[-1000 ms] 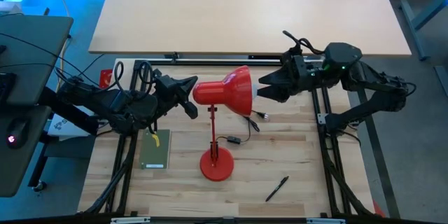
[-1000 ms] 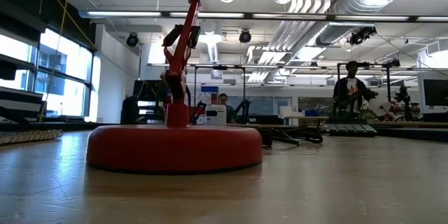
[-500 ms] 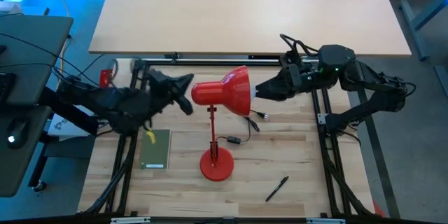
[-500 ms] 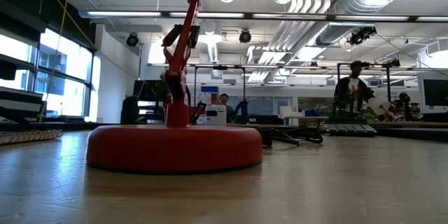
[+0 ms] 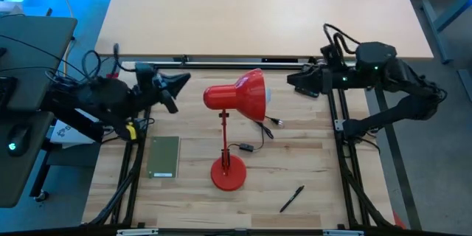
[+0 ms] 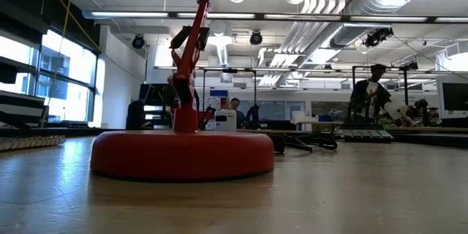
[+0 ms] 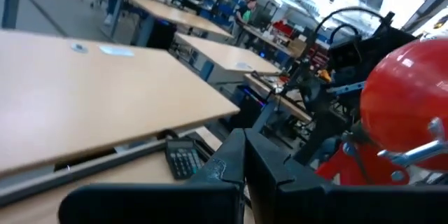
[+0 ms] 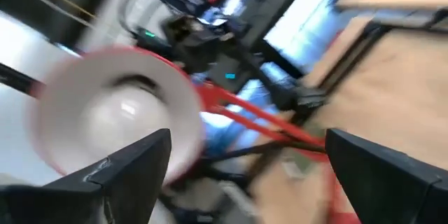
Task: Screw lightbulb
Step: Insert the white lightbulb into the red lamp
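Observation:
The red desk lamp stands mid-table on its round base point(image 5: 228, 173) point(image 6: 183, 153), its shade point(image 5: 247, 96) pointing toward the table's right edge. The white lightbulb point(image 8: 129, 108) sits inside the shade's white mouth, with only a pale edge point(image 5: 267, 97) showing from above. My left gripper point(image 5: 179, 81) point(image 7: 245, 161) is shut, holds nothing, and hangs in the air left of the shade's back point(image 7: 409, 105). My right gripper point(image 5: 293, 83) point(image 8: 248, 161) is open and hangs right of the shade's mouth, facing it, with a gap between them.
A green notebook point(image 5: 164, 156) lies left of the lamp base. A black pen point(image 5: 292, 198) lies near the front right. The lamp's cable and plug point(image 5: 269, 124) trail under the shade. A bare light table point(image 5: 258, 15) stands beyond the far edge.
Both grippers have drawn back from the lamp shade, the left toward the table's left edge and the right toward its right edge, each rolling about its own axis. The lamp has stayed where it was.

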{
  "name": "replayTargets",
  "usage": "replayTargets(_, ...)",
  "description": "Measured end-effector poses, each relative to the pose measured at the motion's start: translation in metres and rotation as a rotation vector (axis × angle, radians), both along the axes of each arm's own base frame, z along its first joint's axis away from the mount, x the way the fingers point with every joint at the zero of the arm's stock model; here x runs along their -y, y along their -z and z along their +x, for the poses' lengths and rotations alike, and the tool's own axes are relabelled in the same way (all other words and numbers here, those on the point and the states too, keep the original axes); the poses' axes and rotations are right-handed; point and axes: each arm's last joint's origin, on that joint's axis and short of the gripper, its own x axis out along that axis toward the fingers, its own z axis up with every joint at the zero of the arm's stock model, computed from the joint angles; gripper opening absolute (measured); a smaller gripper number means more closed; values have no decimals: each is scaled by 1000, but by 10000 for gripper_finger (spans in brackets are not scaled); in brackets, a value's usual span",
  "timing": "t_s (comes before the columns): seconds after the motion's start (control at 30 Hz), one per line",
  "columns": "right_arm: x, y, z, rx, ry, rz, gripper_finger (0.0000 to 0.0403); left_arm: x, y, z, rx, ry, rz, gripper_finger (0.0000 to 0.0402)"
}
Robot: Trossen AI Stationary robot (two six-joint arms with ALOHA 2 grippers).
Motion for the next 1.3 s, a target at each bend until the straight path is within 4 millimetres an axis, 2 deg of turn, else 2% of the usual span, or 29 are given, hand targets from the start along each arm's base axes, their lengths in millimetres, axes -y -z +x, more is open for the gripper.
replayTargets(0.1,-1,6,1,-65,-50,-123,374,6,9,16,-9,-5,-42,0)
replayTargets(0.2,-2,6,3,-65,-155,-341,374,12,21,36,-10,-30,-89,0)
replayTargets(0.37,-2,5,5,-55,-273,-930,374,17,37,66,70,-98,-216,0)
replayTargets(0.5,0,-2,11,-24,-257,-1442,374,18,42,84,180,-148,-295,0)
replayTargets(0.63,0,-17,17,64,-143,-1737,374,19,38,94,288,-143,-347,0)
replayTargets(0.73,-3,-25,16,158,-109,-1844,374,20,37,97,312,-139,-344,0)
replayTargets(0.83,-9,-22,20,205,-184,-1918,374,20,36,97,328,-141,-350,0)
replayTargets(1.1,-21,-7,51,197,-288,-2118,374,19,35,97,340,-174,-347,0)
replayTargets(1.2,-25,-4,62,172,-253,-2147,374,19,35,97,331,-180,-335,0)
replayTargets(1.3,-29,-8,65,200,-198,-2166,374,19,35,97,321,-180,-325,0)
